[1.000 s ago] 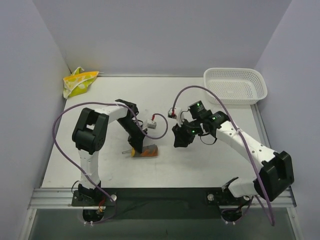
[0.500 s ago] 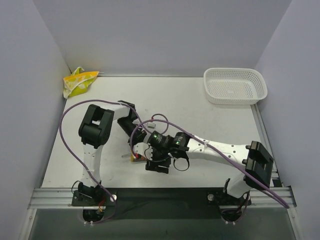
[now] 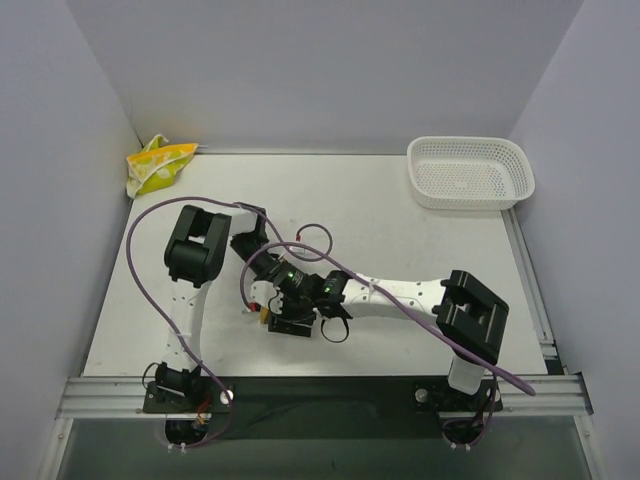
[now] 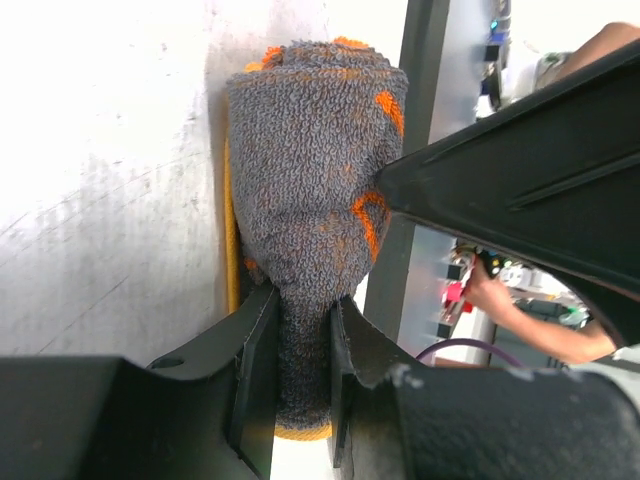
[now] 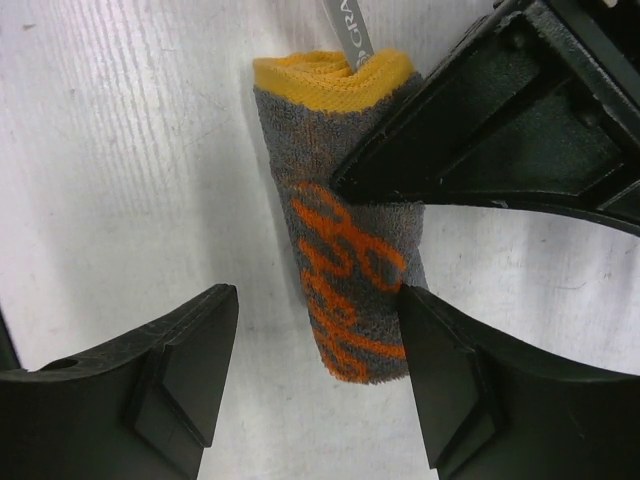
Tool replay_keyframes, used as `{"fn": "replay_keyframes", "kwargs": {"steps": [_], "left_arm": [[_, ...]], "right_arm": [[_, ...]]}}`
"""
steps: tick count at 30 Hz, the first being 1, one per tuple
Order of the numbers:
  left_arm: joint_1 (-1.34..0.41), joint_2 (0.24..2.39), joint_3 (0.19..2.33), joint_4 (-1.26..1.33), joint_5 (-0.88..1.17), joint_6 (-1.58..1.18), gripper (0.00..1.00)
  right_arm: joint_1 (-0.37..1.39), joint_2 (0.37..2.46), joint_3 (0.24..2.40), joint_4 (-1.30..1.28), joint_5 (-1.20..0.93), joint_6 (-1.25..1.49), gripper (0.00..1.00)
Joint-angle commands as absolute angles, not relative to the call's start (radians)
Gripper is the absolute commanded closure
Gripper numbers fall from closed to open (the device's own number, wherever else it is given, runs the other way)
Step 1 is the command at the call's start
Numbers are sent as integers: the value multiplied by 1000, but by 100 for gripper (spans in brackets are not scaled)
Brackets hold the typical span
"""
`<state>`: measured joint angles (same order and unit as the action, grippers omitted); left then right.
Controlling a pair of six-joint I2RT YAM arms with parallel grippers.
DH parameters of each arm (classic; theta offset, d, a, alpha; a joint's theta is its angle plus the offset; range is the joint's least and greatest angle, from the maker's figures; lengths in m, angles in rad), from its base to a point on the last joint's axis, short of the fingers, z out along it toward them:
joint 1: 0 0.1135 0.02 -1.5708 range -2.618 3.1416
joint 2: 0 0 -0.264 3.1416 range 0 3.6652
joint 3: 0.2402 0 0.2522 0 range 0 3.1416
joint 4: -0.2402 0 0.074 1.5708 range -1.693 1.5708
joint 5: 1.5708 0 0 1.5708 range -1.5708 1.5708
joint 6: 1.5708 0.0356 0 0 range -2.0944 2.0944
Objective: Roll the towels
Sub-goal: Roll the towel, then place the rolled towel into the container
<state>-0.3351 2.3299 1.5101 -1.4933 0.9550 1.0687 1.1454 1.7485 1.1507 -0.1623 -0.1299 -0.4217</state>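
Observation:
The orange and grey towel (image 5: 345,250) lies on the table rolled into a tight cylinder. My left gripper (image 4: 302,325) is shut on one end of the roll (image 4: 310,150). My right gripper (image 5: 320,345) hangs open over the other end; its right finger (image 5: 450,390) is against the roll's side and its left finger stands apart. From above, both grippers (image 3: 268,296) (image 3: 290,322) cover the roll, and only an orange sliver (image 3: 264,312) shows. The pale yellow and green towel (image 3: 158,165) lies crumpled in the far left corner.
A white mesh basket (image 3: 470,172) stands at the far right of the table. Purple cables loop over both arms near the table's middle. Walls close in the left, back and right sides.
My right arm has swung left across the table to the rolled towel, its jaws widening on the way. The left gripper has kept its hold on the roll.

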Motion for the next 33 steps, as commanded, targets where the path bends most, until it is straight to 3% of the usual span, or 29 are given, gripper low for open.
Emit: {"fn": "replay_keyframes", "kwargs": {"steps": [1,11,14,15,23,29,31,32,33], "left_arm": [[-318,2379,1537,-1486,896,1180,86],[-311,2445,1575,-1572,904,1244,86],[-311,2459,1583,-1580,902,1253,86],[-310,2459,1585,-1582,899,1252,85],[-236,2375,1589,-1582,969,1247,48],[-103,2209,1644,-1582,995,1206,39],[-57,2130,1677,-1580,1023,1186,31],[-46,2102,1686,-1569,1029,1174,18],[-35,2073,1686,-1556,1035,1160,16]], "right_arm": [[1149,1770,1095,-42,-86,-474,35],[1149,1871,1026,87,-86,-581,42],[1141,1897,1020,104,-83,-587,50],[1140,1904,1017,107,-86,-588,56],[1097,1867,1006,3,-228,-532,98],[982,1779,1057,-184,-423,-365,100],[895,1755,1101,-262,-484,-301,100],[867,1746,1141,-297,-555,-240,100],[833,1738,1160,-313,-581,-213,100]]}}
